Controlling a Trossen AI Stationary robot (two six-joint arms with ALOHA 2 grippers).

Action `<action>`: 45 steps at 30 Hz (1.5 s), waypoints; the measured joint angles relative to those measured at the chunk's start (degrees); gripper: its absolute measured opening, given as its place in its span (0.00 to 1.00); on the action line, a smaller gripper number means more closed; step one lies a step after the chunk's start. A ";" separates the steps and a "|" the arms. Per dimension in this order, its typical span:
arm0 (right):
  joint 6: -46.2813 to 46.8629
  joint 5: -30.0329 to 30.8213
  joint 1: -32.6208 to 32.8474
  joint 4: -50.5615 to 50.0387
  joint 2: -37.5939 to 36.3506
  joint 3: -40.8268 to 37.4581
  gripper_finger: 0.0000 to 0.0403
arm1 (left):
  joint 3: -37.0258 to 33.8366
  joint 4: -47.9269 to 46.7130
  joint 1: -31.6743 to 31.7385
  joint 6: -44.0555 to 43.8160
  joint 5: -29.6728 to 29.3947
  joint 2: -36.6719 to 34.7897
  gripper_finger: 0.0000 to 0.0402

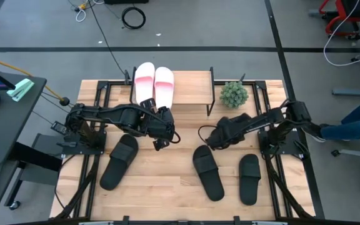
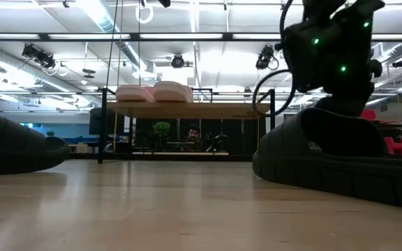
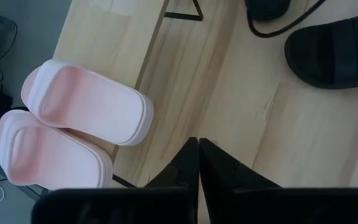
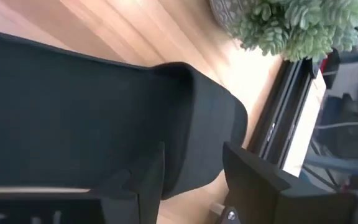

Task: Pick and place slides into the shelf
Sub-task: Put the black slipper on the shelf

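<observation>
Two pink slides [image 1: 154, 84] lie side by side on the one shelf [image 1: 192, 87], at twelve o'clock on the one table [image 1: 161, 187]. Four black slides show: one [image 1: 119, 161] at eight o'clock, one [image 1: 207, 171] at six, one [image 1: 249, 178] at five, one in the right gripper. One small green plant [image 1: 234, 94] stands at one o'clock. Two arms, each with one gripper.
</observation>
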 joint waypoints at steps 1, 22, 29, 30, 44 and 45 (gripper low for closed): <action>-0.03 -0.03 -0.42 0.03 0.03 -0.48 0.42 | 0.00 0.00 0.00 -0.03 0.00 0.00 0.05; -0.77 1.39 -3.58 0.82 -3.56 -11.11 0.31 | 0.02 0.00 0.02 -0.02 0.00 -0.02 0.05; -4.80 2.84 -3.06 3.34 -3.58 -11.11 0.04 | 0.02 0.00 0.02 -0.02 0.00 -0.02 0.02; -5.22 2.85 -3.06 3.37 -3.60 -11.11 0.03 | 0.02 0.00 0.04 -0.02 -0.02 -0.02 0.02; -5.57 2.33 7.15 2.75 -3.58 -5.82 0.01 | 0.02 0.00 0.02 -0.04 0.00 -0.02 0.04; -5.56 2.40 8.24 2.53 -3.58 -4.72 0.01 | 0.03 0.00 0.02 -0.04 0.00 -0.02 0.04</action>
